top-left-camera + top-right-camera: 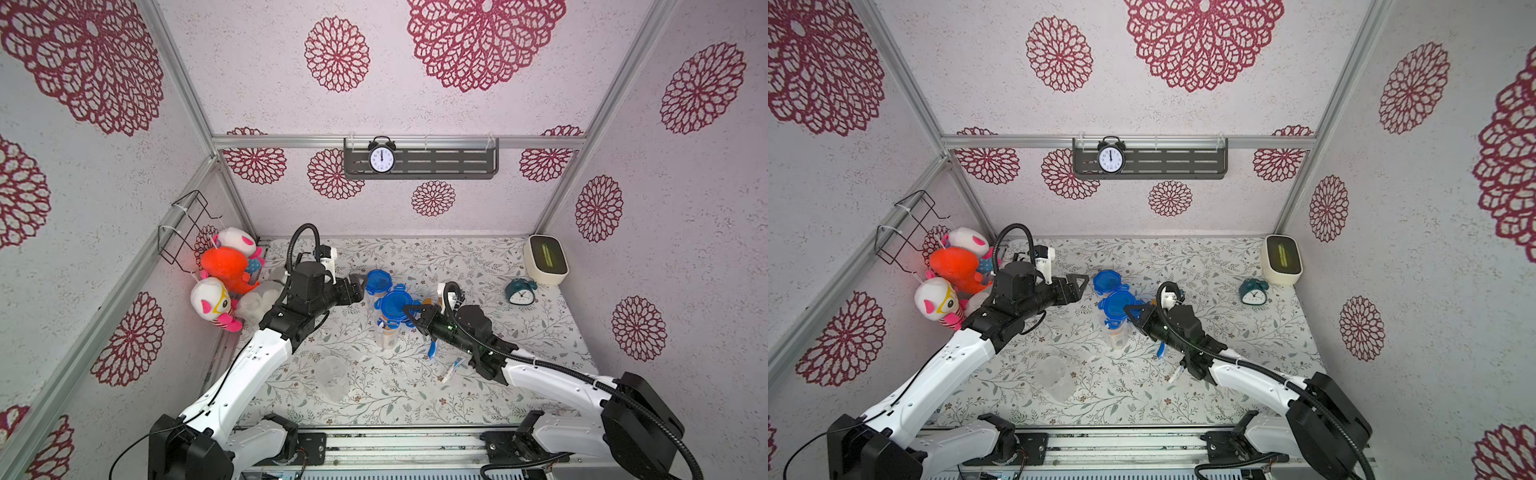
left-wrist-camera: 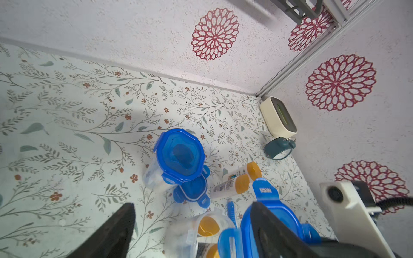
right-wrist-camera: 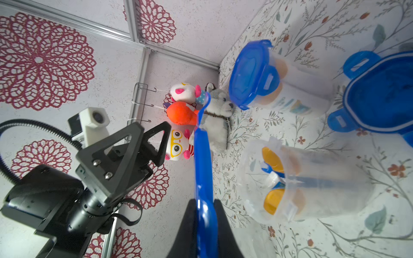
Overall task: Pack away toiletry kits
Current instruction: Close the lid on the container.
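Pinching right fingers (image 3: 225, 225) on blue lid (image 3: 202, 167), edge-on only at wrist.

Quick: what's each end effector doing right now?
Left end effector: open, empty.
Right end effector: closed on a blue lid.

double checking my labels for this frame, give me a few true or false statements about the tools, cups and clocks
1. The right tool is shut on a blue lid. True.
2. The left tool grips the lidded cup. False: the left tool is open near the lidded cup, holding nothing.
3. The teal alarm clock stands on the wall shelf. False: the teal alarm clock is on the table; a black clock is on the wall shelf.
4. An unlidded cup holds orange-capped bottles. True.
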